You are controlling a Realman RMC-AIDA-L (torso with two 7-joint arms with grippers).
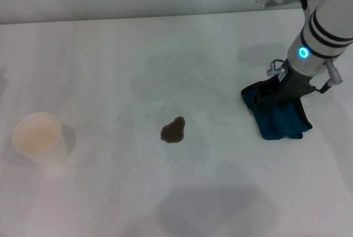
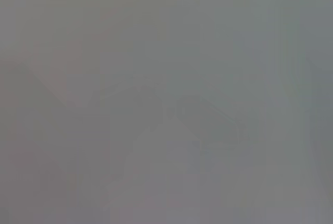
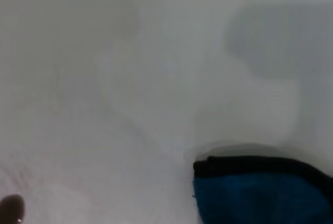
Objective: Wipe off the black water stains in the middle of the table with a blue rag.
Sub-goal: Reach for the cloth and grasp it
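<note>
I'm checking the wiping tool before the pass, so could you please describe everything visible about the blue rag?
The blue rag is soft, crumpled cloth, deep blue with a darker, nearly black edge at its top. It lies bunched on the white table, on the robot's right side, well apart from the black water stains. The right gripper presses down into its upper part; its fingers are buried in the folds, so the grip itself is hidden.

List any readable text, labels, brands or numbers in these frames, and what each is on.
None. No words, numbers or logos can be read in any view.
The paper cup is plain, no print visible.
The blue rag shows no tag or label.
The right arm over the rag carries only a glowing blue ring light and black bands, no lettering.
The table and the black water stains bear no marks.
The left wrist view is a grey blur, nothing legible.
</note>
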